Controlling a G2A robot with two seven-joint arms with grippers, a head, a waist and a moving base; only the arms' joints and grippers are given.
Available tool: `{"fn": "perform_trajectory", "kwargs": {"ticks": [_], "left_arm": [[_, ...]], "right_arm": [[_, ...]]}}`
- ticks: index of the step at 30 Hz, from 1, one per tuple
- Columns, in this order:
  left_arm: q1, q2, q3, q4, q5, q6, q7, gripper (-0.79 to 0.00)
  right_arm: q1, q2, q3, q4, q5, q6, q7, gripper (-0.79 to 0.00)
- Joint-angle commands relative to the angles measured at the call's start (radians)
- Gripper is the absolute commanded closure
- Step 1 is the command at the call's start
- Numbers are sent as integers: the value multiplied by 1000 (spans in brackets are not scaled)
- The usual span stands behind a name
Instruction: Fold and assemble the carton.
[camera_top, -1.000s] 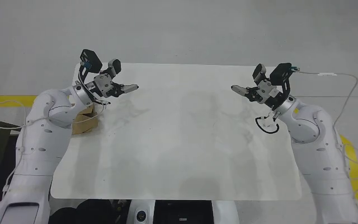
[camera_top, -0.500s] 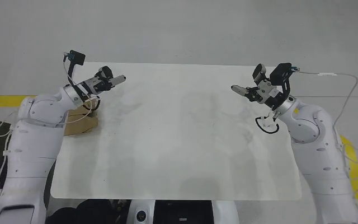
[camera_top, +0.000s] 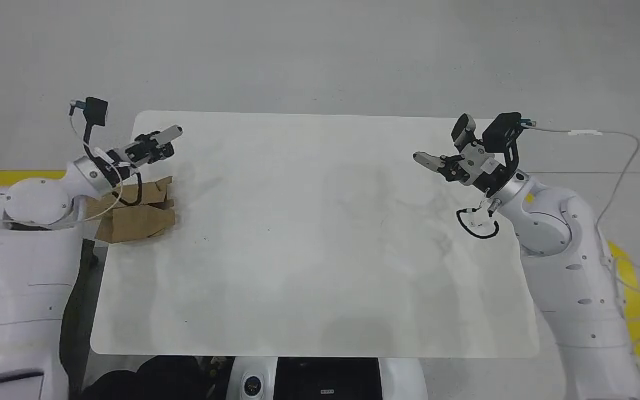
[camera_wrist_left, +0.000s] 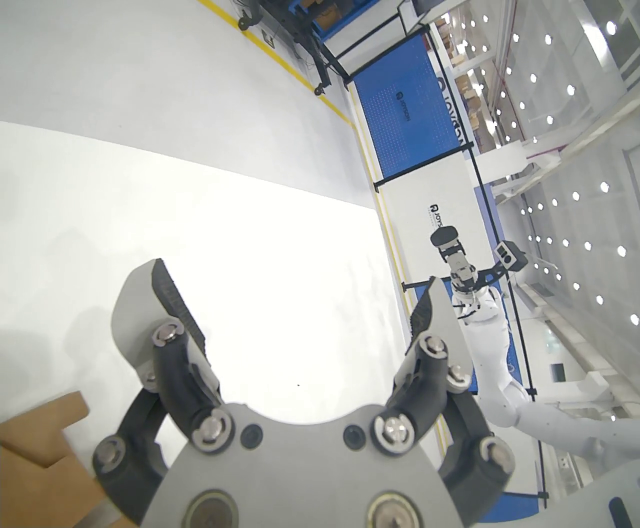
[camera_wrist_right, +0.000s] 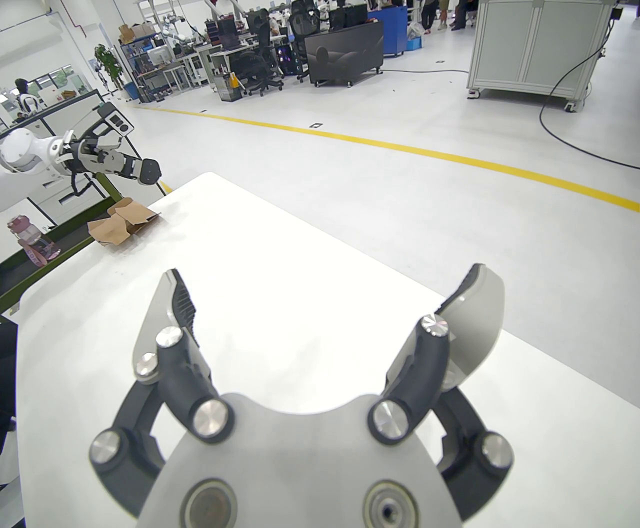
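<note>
The unassembled carton (camera_top: 140, 212) lies at the table's (camera_top: 320, 260) left edge, flaps loose; the left gripper (camera_top: 165, 137) hovers near it, fingers spread and empty, moving leftward; the right gripper (camera_top: 440, 143), likewise splayed and empty, waits well apart, likely until needed

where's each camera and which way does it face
Top view: above the arms, looking down on the table and carton; both arms show.
Left wrist view: on the left arm, facing across the table to the other arm; left gripper open.
Right wrist view: on the right arm, facing across to the carton; right gripper open.
Shared: top and right wrist views show the carton.
</note>
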Motion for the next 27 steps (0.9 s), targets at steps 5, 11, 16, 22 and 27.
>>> {"fn": "perform_trajectory", "kwargs": {"ticks": [5, 11, 16, 22, 27], "left_arm": [[1, 12, -71, 70, -45, -2, 32, -785], [20, 26, -144, 129, -95, 16, 50, -785], [52, 32, -203, 175, -157, 52, 115, -785], [124, 43, -275, 177, -161, 73, 172, -785], [203, 45, -331, 140, -201, 88, 234, -785]], "right_arm": [[0, 0, 0, 0, 0, 0, 0, -785], [0, 0, 0, 0, 0, 0, 0, -785], [0, 0, 0, 0, 0, 0, 0, -785], [0, 0, 0, 0, 0, 0, 0, -785], [0, 0, 0, 0, 0, 0, 0, -785]]}}
